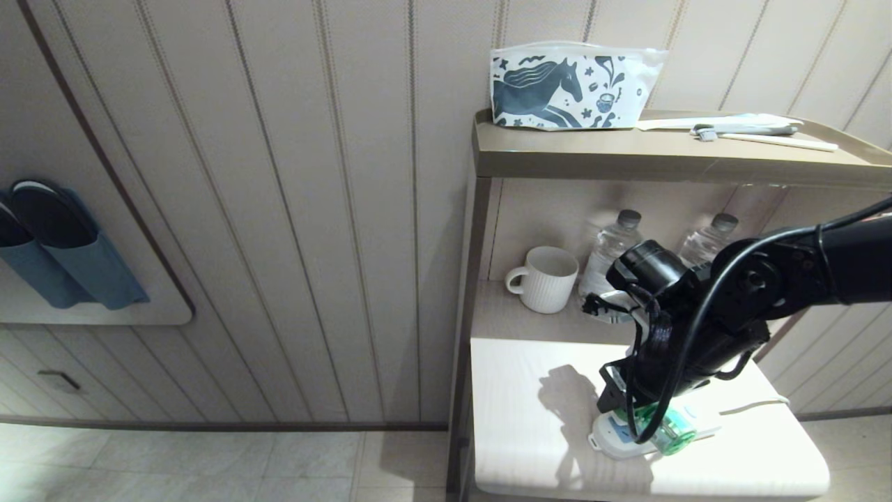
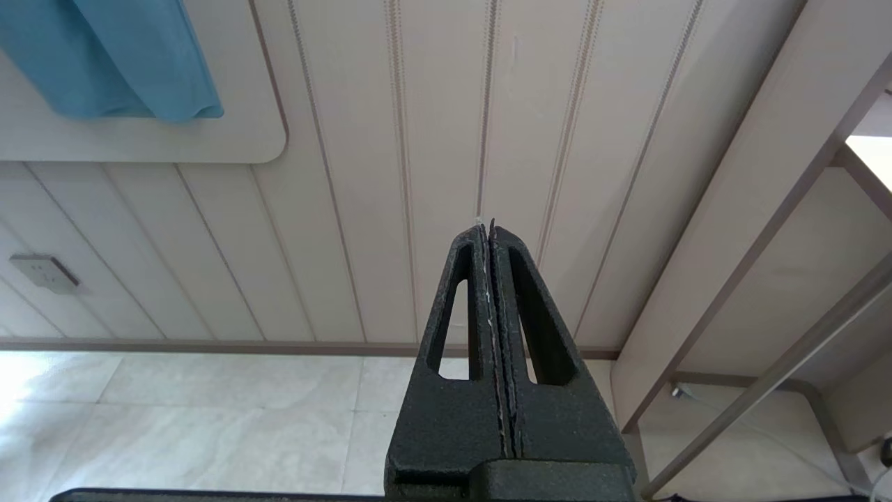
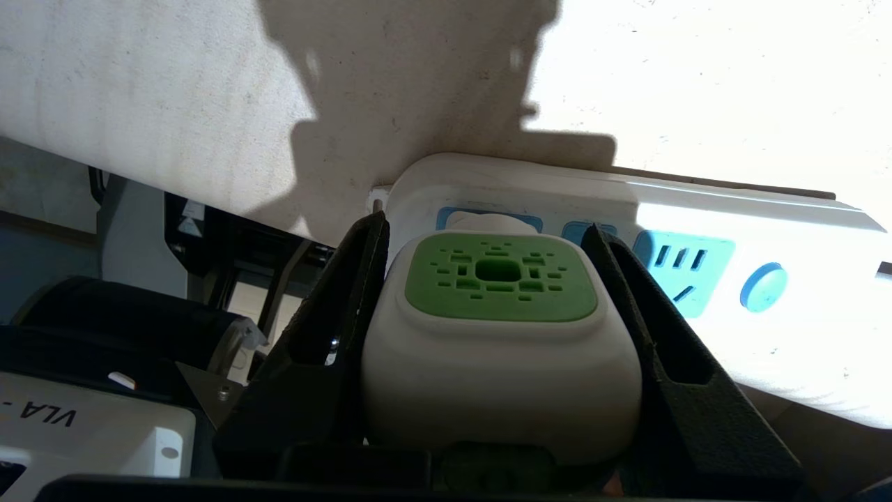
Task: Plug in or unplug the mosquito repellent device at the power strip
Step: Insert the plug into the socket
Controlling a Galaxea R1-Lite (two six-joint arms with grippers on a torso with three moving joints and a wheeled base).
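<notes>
The mosquito repellent device, a white head with a green vented top patch, sits between the fingers of my right gripper, which is shut on its sides. Its back rests against the end socket of the white power strip with light-blue socket faces; the prongs are hidden. In the head view the green bottle shows under the right gripper, above the power strip lying on the white tabletop. My left gripper hangs shut and empty over the floor, facing the panelled wall.
A white cord runs right from the strip. On the shelf behind stand a white mug and two water bottles. A horse-print pouch lies on the top shelf. The white tabletop ends just in front of the strip.
</notes>
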